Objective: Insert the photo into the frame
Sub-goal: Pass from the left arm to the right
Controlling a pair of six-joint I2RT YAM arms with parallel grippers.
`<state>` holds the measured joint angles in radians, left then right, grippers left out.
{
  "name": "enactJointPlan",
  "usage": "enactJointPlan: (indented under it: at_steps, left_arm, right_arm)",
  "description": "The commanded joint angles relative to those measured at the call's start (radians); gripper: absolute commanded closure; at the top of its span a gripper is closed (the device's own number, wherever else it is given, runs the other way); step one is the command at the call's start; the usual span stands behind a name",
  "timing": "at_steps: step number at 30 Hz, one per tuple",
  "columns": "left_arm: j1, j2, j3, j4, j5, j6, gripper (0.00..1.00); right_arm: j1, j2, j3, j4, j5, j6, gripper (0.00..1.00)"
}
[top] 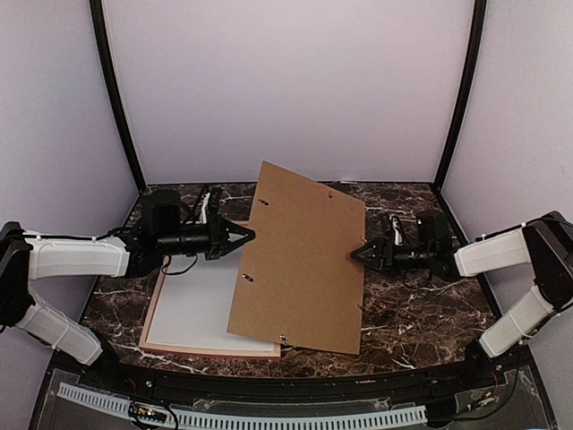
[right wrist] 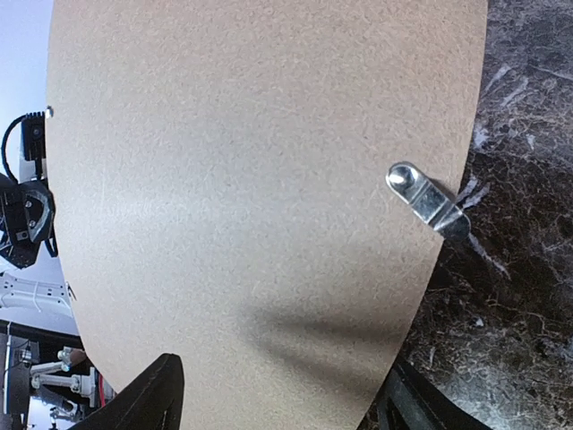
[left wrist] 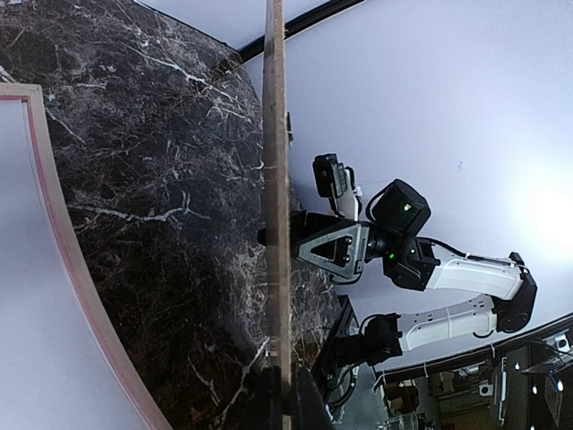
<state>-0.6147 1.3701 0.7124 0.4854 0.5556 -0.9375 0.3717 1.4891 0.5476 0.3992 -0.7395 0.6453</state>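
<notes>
Board (top: 300,260) held over lower-left frame (top: 206,350) by shut L gripper (top: 249,234), R gripper (top: 355,254) open at its edge; photo not seen, refit pending.

Brown backing board (top: 300,260) tilted above counter (top: 421,305) middle, far edge raised, near edge low. On board face, metal tab (right wrist: 428,199) (silvery, riveted). Counter dark marble, white veins. Pale walls (top: 286,81) behind counter.

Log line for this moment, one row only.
left gripper: shut on backing board edge | right gripper: open at opposite edge | backing board: tilted over frame | frame: flat on table
</notes>
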Motion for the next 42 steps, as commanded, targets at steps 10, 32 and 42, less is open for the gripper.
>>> enactJointPlan:
  at_steps: [10,32,42]
  left_arm:
    - [0.006,-0.010,-0.026,0.160,0.018,-0.050,0.99]
    - [0.042,0.006,-0.119,0.339,0.034,-0.217,1.00]
    - [0.085,0.027,-0.159,0.545,0.096,-0.355,1.00]
  right_arm:
    - [-0.005,-0.032,-0.017,0.164,-0.112,0.068,0.37]
    - [-0.007,-0.146,0.044,-0.026,-0.204,-0.087,0.45]
    - [-0.007,-0.119,0.069,-0.036,-0.204,-0.077,0.41]
